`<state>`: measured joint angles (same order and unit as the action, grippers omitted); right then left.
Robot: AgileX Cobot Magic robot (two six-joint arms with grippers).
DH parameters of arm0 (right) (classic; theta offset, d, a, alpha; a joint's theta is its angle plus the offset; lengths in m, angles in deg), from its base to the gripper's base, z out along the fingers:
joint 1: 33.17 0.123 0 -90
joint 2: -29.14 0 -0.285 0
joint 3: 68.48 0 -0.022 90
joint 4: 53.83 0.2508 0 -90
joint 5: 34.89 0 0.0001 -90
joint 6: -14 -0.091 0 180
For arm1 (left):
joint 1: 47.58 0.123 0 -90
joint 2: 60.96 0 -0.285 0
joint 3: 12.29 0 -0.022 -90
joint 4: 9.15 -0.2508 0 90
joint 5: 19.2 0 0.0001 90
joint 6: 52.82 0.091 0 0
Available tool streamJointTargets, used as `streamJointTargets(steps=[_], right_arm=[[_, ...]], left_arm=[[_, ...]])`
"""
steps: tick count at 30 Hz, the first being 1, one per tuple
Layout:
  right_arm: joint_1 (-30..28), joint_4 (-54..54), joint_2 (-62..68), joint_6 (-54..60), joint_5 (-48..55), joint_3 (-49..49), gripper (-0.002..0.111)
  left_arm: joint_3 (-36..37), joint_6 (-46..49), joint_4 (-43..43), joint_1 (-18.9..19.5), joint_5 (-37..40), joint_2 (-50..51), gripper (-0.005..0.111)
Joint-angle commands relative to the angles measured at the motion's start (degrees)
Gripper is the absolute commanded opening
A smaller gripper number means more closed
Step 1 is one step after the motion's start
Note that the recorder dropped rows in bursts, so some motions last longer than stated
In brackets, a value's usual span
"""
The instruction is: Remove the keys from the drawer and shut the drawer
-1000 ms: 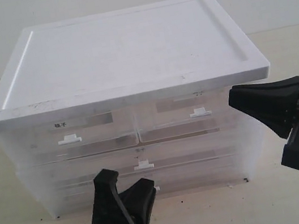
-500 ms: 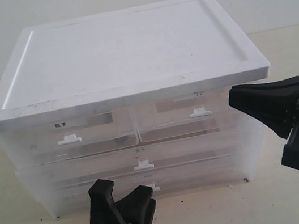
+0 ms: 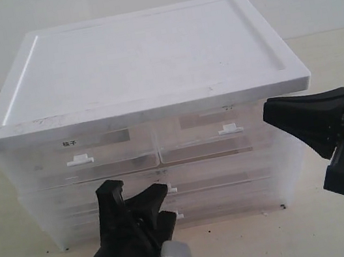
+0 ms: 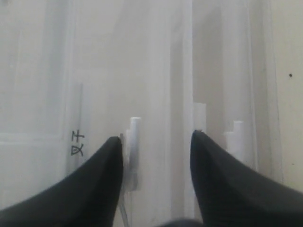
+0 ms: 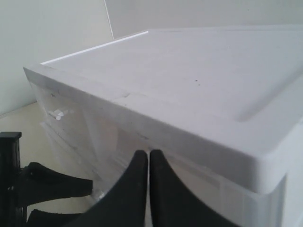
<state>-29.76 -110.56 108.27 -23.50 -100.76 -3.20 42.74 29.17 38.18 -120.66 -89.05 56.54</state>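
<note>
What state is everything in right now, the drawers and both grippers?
Top-left drawer: closed.
Top-right drawer: closed.
Wide labelled drawer: closed.
Bottom drawer: looks closed, partly hidden by the left gripper.
Left gripper: open, empty, in front of the two wide drawers.
Right gripper: shut, empty.
Keys: not in view.

My left gripper [image 3: 135, 191] covers part of the drawer [image 3: 237, 202] front; I can't make out anything through its cloudy plastic. The exterior view's edge crops my right gripper [image 3: 271, 112].
</note>
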Motion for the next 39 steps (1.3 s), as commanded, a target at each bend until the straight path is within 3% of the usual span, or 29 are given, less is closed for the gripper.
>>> streamJointTargets(steps=[1, 7, 9, 10, 11, 18, 25, 30, 32, 39], right_arm=[[0.0, 0.0, 0.1, 0.2, -0.7, -0.2, 0.000], [0.0, -0.2, 0.1, 0.2, -0.7, -0.2, 0.000], [0.0, -0.1, 0.1, 0.2, -0.3, -0.2, 0.000], [0.0, -0.1, 0.1, 0.2, -0.3, -0.2, 0.000], [0.0, -0.1, 0.1, 0.2, -0.3, -0.2, 0.000], [0.0, -0.1, 0.1, 0.2, -0.3, -0.2, 0.000], [0.0, 0.0, 0.1, 0.2, -0.3, -0.2, 0.000], [0.0, 0.0, 0.1, 0.2, -0.3, -0.2, 0.000], [0.0, 0.0, 0.1, 0.2, -0.3, -0.2, 0.000], [0.0, 0.0, 0.1, 0.2, -0.3, -0.2, 0.000]], left_arm=[[-1.2, -1.4, -1.8, 3.0, -0.1, -0.5, 0.041], [-2.2, -1.4, -3.2, 5.2, -0.1, -0.5, 0.036], [-2.2, -1.4, -1.8, 5.2, -0.1, -0.4, 0.026], [-2.2, -1.4, -0.6, 5.2, -0.1, -0.4, 0.010], [-2.2, -1.2, -0.4, 5.2, -0.1, -0.4, 0.004], [-2.2, 1.4, 0.9, 3.3, -0.1, -0.4, 0.004], [-2.2, 5.4, 9.4, -5.7, -0.1, -0.4, 0.004], [-1.8, 4.9, 10.7, -8.7, 2.7, -0.4, 0.004], [-1.8, 3.0, 9.4, -6.3, 10.2, -0.4, 0.004], [-1.8, -8.0, -6.3, 6.7, 13.3, -0.4, 0.004]])
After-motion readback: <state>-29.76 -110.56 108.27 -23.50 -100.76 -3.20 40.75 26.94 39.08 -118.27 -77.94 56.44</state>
